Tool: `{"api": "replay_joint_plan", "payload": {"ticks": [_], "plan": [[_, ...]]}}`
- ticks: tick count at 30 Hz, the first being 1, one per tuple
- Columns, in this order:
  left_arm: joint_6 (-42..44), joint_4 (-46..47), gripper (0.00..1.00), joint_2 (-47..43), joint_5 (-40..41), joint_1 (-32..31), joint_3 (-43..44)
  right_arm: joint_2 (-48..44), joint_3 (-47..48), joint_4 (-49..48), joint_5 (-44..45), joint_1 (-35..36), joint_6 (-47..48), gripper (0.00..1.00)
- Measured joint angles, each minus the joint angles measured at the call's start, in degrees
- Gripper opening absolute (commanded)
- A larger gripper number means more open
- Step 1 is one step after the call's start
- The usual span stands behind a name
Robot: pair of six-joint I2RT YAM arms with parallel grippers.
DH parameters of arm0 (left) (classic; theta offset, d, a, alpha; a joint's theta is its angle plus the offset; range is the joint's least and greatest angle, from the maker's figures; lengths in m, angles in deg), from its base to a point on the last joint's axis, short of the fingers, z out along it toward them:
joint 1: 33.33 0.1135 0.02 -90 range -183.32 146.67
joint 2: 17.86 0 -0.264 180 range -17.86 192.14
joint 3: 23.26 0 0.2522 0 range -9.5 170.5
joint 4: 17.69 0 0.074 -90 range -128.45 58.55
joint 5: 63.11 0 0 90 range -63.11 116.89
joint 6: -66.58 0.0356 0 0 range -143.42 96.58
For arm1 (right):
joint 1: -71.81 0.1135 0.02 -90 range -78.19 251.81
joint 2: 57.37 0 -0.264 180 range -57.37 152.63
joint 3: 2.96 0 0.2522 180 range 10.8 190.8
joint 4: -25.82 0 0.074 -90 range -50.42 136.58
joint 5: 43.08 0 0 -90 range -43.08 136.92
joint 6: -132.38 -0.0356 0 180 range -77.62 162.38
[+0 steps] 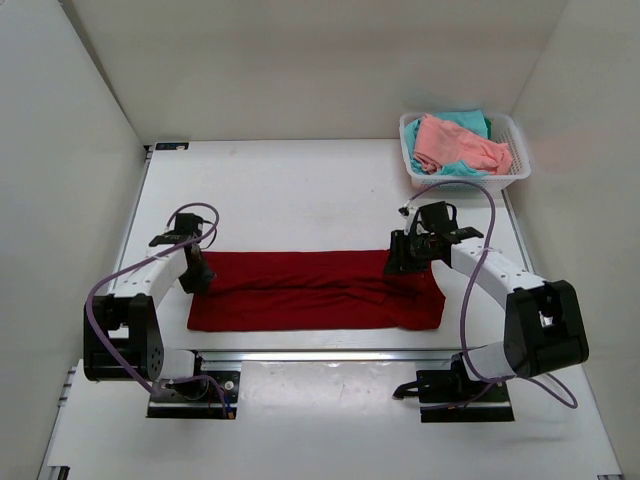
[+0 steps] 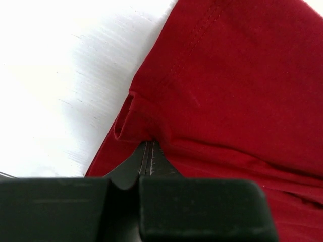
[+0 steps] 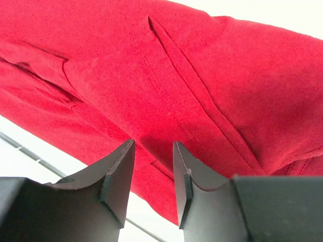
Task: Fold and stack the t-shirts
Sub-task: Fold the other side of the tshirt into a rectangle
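Note:
The dark red t-shirt (image 1: 315,290) lies on the white table as a long folded band. My left gripper (image 1: 197,276) is shut on the shirt's left end; in the left wrist view its fingertips (image 2: 146,151) pinch a fold of the red cloth (image 2: 227,75). My right gripper (image 1: 402,262) is at the shirt's upper right edge; in the right wrist view it (image 3: 154,148) is open just above the red cloth (image 3: 202,80), with nothing between the jaws. The salmon pink t-shirt (image 1: 458,143) and the teal t-shirt (image 1: 468,122) lie bunched in the basket.
A white mesh plastic basket (image 1: 519,172) stands at the back right corner. White walls enclose the table at the left, back and right. A metal rail (image 1: 330,355) runs along the near edge between the arm bases.

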Motion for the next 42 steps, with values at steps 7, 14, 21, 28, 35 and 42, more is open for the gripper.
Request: {"api": "replay_joint_plan", "payload": {"ticks": [7,14,21,28,35,42], "plan": [[0.00,-0.28,0.00,-0.76,0.24,-0.04,-0.70,0.37,0.02,-0.96,0.46,0.11,-0.15,0.31],[-0.02,-1.44,0.00,-0.48,0.72,-0.20,-0.72,1.05,-0.07,-3.19,3.30,-0.07,-0.33,0.36],[0.11,-1.46,0.00,-0.48,0.74,-0.28,-0.72,4.87,0.59,-5.42,5.88,-0.70,0.79,0.41],[0.44,-1.46,0.00,-0.48,0.70,-0.26,-0.72,9.49,3.04,-5.49,7.56,-0.28,2.64,0.23],[0.70,-1.38,0.00,-0.48,0.70,-0.24,-0.72,8.85,3.04,-5.49,7.82,0.00,2.75,0.15],[0.90,-1.25,0.00,-0.48,0.68,-0.13,-0.72,4.63,1.86,-5.70,10.27,-0.15,2.93,0.41]]}}
